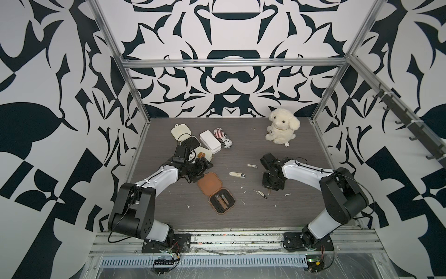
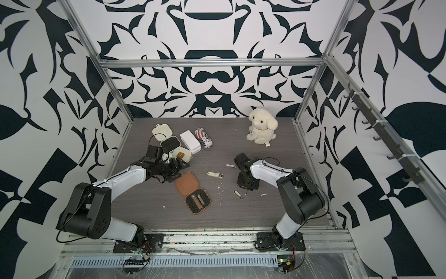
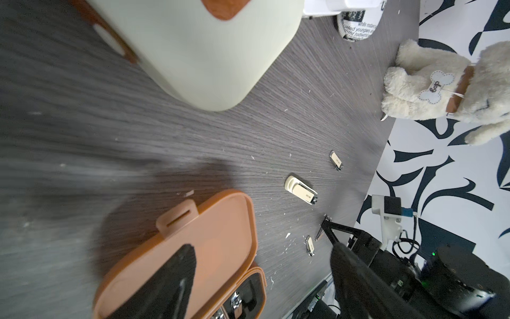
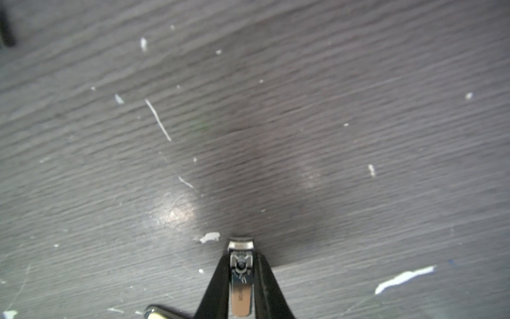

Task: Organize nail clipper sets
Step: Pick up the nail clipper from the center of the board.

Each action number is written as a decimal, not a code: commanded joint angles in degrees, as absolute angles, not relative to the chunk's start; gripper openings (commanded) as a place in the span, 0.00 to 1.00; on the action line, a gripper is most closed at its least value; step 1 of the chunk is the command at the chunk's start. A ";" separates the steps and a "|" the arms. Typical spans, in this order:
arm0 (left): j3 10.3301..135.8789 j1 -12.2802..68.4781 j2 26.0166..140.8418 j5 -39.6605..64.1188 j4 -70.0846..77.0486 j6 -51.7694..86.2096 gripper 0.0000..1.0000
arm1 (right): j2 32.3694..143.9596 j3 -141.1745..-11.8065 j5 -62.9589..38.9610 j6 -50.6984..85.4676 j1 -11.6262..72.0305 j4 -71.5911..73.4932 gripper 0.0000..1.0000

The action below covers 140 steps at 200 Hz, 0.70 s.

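In the right wrist view my right gripper (image 4: 240, 258) is shut on a small metal nail clipper (image 4: 240, 290), held just above the table. In a top view it (image 1: 269, 190) hangs beside another loose clipper (image 1: 262, 194). Two more clippers (image 1: 237, 174) (image 1: 252, 166) lie mid-table. The tan-brown case lies open, lid (image 1: 209, 183) flat and black insert (image 1: 222, 201) holding tools. My left gripper (image 3: 262, 248) is open and empty over that lid (image 3: 215, 226), next to a shut cream case (image 1: 204, 154). A second cream case (image 1: 181, 132) lies open behind.
A plain white box (image 1: 210, 141) and a striped can (image 1: 223, 137) lie beside the cream cases at the back left. A cream plush dog (image 1: 282, 128) sits at the back right. White scraps dot the grey table (image 1: 241, 145). Metal frame posts edge it.
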State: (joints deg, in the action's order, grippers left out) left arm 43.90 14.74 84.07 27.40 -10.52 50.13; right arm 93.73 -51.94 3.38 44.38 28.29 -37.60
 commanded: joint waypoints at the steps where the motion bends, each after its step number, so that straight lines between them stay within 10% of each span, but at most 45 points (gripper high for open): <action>1: 43.11 14.50 84.86 28.39 -10.10 50.07 0.81 | 96.27 -51.90 5.47 42.74 28.48 -39.32 0.18; 140: 40.70 14.59 88.75 26.85 -7.76 50.57 0.78 | 93.96 -65.73 10.46 37.64 46.30 -37.38 0.00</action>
